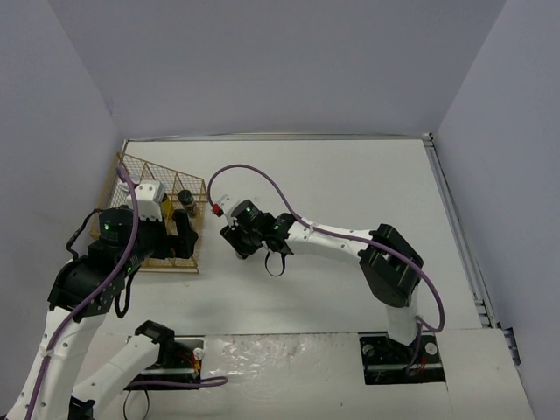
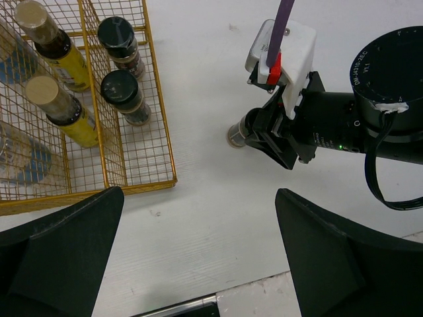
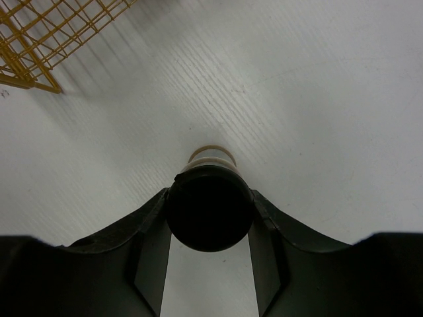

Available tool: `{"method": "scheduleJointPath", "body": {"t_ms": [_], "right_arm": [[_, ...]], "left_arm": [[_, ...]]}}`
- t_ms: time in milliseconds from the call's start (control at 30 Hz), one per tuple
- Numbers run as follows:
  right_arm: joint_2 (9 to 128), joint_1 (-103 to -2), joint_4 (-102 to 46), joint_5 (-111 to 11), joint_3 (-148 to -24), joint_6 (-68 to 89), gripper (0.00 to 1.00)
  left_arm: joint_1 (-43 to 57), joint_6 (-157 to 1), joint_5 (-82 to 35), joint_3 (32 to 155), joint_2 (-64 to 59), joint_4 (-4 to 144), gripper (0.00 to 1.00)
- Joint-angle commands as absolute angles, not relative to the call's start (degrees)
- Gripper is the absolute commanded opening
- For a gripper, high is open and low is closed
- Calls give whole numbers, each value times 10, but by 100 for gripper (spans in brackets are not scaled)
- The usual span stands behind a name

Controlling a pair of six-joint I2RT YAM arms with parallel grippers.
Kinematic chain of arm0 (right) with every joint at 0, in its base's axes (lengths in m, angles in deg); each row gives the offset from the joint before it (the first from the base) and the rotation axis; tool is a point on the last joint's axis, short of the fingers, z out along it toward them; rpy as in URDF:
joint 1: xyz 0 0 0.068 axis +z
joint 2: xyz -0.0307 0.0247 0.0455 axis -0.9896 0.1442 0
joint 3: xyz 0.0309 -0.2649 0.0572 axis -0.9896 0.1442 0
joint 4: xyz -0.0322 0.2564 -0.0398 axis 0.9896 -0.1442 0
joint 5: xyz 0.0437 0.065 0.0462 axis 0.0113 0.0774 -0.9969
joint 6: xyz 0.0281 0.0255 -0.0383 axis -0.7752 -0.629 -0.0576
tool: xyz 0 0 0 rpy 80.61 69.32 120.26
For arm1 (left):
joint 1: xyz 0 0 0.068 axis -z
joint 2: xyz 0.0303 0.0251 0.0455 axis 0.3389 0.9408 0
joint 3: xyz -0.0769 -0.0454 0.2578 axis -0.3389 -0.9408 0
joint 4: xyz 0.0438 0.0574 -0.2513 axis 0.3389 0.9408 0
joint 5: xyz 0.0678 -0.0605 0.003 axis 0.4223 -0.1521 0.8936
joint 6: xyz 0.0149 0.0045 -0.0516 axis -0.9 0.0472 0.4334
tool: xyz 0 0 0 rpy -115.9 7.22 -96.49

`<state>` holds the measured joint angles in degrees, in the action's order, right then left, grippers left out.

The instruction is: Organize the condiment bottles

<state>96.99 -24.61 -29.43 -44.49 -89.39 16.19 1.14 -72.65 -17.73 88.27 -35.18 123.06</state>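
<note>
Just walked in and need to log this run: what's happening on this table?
The right claw is shut on a black-capped jar, holding it over the table just outside the gold wire rack. The left claw hangs open near the rack's corner, holding nothing. Two yellow-filled bottles and two dark jars already sit in the rack.

jar (image 3: 209,208) | end-on, body mostly hidden, perhaps pale-filled | rack (image 2: 132,190) | cropped left
</note>
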Motion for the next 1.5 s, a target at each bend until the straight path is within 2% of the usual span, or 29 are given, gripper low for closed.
{"method": "scheduleJointPath", "body": {"t_ms": [0,100,133,233,333,400,633,833,933,1133,1300,1467], "right_arm": [[957,-241,-279,-453,-909,169,44],[927,-241,-279,-456,-905,169,63],[921,-241,-279,-456,-903,167,66],[850,-241,-279,-432,-893,161,85],[780,-242,-279,-392,-867,159,96],[726,-242,-281,-359,-835,153,99],[517,-252,-328,-226,-704,90,100],[338,-255,-371,-117,-635,26,100],[275,-257,-388,-99,-619,0,100],[224,-258,-438,-81,-622,-22,100],[211,-258,-451,-81,-623,-28,100],[203,-258,-455,-86,-624,-31,100]], "left_arm": [[12,-718,-192,896,-337,1210,97],[13,-717,-203,901,-325,1210,97],[13,-716,-206,903,-322,1210,97],[12,-712,-215,913,-308,1203,97],[13,-705,-233,916,-291,1187,97],[13,-702,-248,919,-271,1180,97],[43,-695,-249,956,-156,1176,97],[128,-682,-175,989,-50,1175,97],[153,-668,-139,993,7,1174,93],[180,-633,-83,987,68,1177,87],[182,-617,-86,961,92,1151,81],[182,-611,-80,951,120,1129,67]]}}
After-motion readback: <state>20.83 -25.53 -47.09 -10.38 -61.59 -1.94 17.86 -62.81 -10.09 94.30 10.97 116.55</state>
